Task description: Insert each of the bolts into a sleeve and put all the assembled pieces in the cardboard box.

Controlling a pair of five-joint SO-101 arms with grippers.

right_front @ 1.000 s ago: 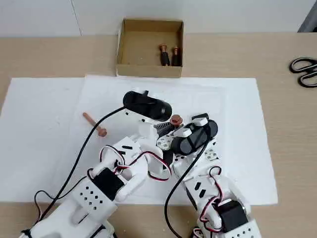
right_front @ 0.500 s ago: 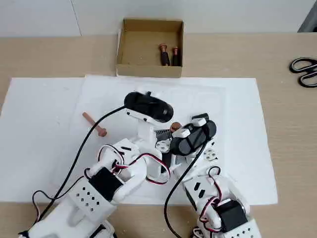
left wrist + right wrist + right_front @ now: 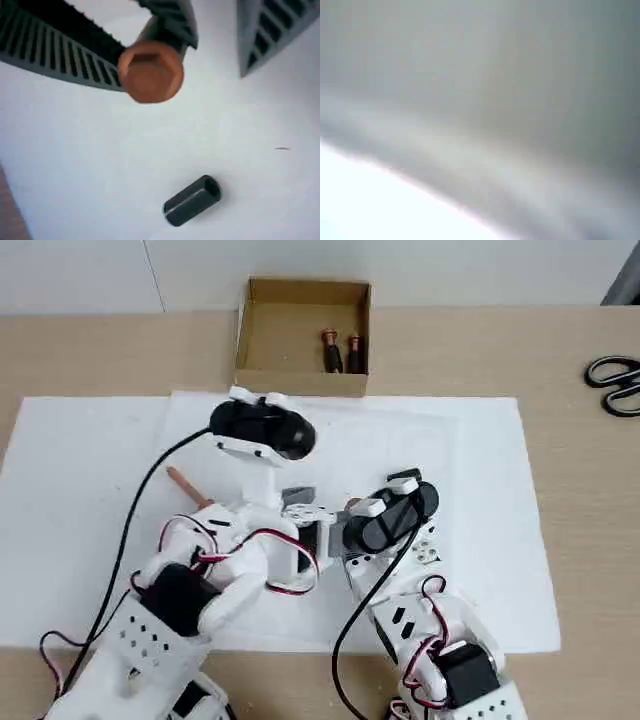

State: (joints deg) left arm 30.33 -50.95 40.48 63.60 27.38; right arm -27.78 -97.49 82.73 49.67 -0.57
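White paper (image 3: 480, 460) on the counter (image 3: 500, 340), two assembled pieces (image 3: 340, 350) in the cardboard box (image 3: 262, 340).
Right fingers (image 3: 50, 47) pinched a bolt (image 3: 150, 72); beneath them lay a loose sleeve (image 3: 192, 200), unjoined.

There is one cardboard box (image 3: 300, 383) with two assembled pieces (image 3: 329, 350) (image 3: 354, 352) inside. Outside it are two bolts, a first bolt (image 3: 186, 485) and a second bolt (image 3: 150, 71), one loose sleeve (image 3: 192, 200), and one pair of scissors (image 3: 615, 383) on the worktop.
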